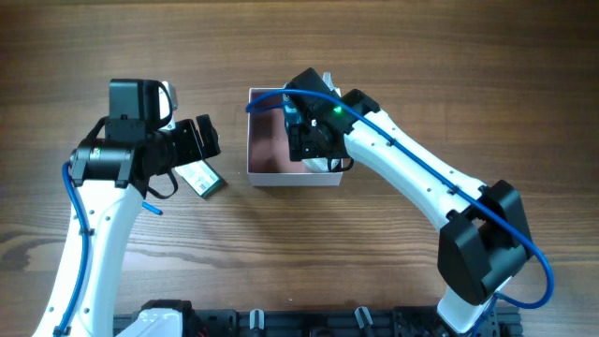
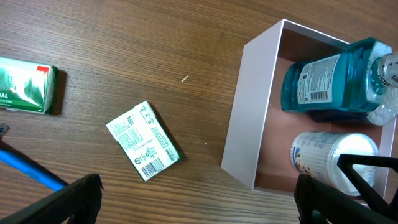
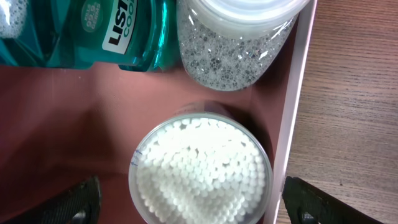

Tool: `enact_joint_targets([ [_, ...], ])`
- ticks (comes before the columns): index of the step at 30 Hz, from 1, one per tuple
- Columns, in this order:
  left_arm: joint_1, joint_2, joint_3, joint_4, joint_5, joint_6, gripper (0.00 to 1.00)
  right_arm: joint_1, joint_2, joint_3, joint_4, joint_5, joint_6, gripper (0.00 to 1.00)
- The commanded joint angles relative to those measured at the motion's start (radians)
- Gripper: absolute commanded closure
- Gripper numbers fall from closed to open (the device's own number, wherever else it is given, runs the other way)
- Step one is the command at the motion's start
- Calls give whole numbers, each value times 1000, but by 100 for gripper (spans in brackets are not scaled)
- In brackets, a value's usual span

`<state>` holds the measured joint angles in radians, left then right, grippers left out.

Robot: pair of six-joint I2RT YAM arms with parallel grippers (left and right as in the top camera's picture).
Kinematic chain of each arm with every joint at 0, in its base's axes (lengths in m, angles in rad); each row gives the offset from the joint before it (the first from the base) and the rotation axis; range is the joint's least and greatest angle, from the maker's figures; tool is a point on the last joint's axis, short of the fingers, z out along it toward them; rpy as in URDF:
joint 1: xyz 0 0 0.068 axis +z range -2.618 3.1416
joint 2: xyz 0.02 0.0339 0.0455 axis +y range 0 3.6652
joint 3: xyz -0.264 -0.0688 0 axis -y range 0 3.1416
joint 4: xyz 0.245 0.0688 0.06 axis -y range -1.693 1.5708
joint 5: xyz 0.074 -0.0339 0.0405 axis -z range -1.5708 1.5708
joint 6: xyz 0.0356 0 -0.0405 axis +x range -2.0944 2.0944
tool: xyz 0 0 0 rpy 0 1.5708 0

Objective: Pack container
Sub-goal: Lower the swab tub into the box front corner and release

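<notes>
Left wrist | container holds mouthwash bottle, cotton-swab tub

White pkt, green pkt on wood table.

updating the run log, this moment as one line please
container: mouthwash bottle, swab tub inside | outside: white packet, green packet | left fingers: open, above table | right fingers: open, over swab tub
</notes>
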<state>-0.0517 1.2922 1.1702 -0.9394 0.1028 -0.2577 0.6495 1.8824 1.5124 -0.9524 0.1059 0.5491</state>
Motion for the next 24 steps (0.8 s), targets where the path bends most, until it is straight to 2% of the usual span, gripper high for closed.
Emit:
enact_joint_targets([
  [1, -5, 5, 18, -1, 13, -13, 0, -2, 12, 0, -2, 6, 0, 7],
  [8, -5, 5, 18, -3, 12, -13, 0, -2, -27, 7, -12, 47, 3, 8],
  [13, -5, 5, 18, -6, 12, -13, 0, -11, -246, 23, -29, 135, -18, 0],
  [16, -4, 5, 18, -8, 12, -12, 0, -66, -383, 23, -35, 141, -44, 0],
  [20, -4, 5, 18, -23, 12, -14, 0, -232, -509, 23, -71, 48, -126, 0],
  [22, -4, 5, 18, -48, -13, -115, 0, -332, -529, 23, -108, -31, -168, 0],
  [24, -5, 5, 18, -108, -97, -320, 0, -448, -527, 18, -158, -102, -219, 0],
])
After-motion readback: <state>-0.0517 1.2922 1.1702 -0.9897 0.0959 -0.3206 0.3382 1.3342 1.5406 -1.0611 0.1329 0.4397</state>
